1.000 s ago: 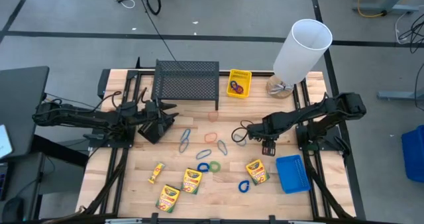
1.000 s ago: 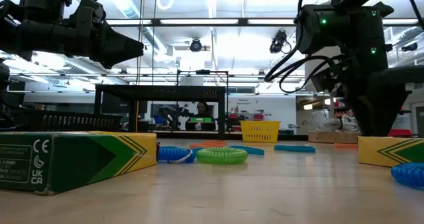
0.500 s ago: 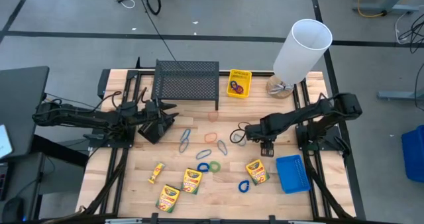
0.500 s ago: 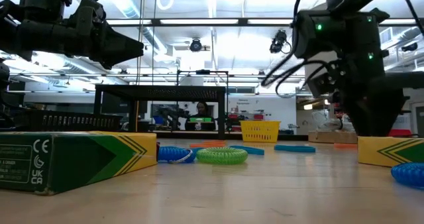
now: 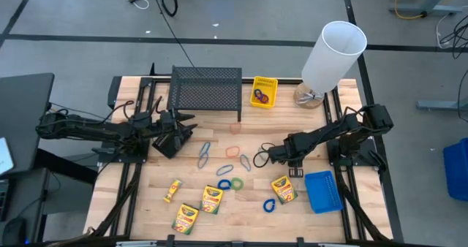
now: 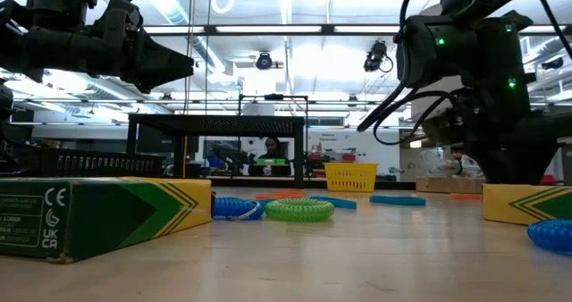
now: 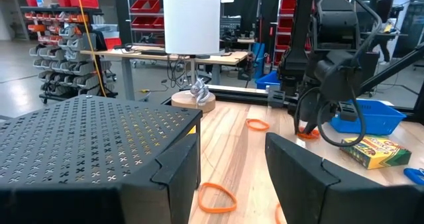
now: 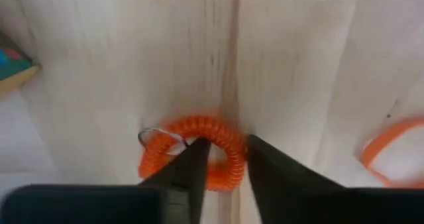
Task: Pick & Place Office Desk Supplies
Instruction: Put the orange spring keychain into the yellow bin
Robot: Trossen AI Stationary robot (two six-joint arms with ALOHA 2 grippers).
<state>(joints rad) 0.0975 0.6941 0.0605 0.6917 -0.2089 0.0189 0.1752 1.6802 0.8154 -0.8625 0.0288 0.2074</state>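
Orange coiled loop (image 8: 192,128) with a small metal ring lies on the wooden table (image 5: 241,218), right of centre. Only the right wrist view shows it clearly. In the high view, the right gripper (image 5: 269,156) covers it. In the low view, I cannot see the contact point; a yellow-and-green cardboard crayon box (image 6: 527,204) stands in front of that arm's lower end.

Right gripper (image 8: 225,148): lowered onto the table, 1 finger inside the orange coiled loop and 1 outside. Both fingers are closing on the strand, not yet clamped on the coil.

Left gripper (image 5: 183,132): held above the table's left side, beside the large black wire-mesh rack (image 5: 206,88). The left wrist view shows its fingers (image 7: 179,171) parted with nothing between them.

Containers:
1. Small yellow plastic bin (image 5: 256,82), at the far edge between the rack and the tall white cylinder (image 5: 333,53). The high view shows several coloured loops inside it; the low view shows only its outer wall.
2. Blue plastic bin (image 5: 322,192), at the table's near right, just beside a crayon box (image 5: 284,189).
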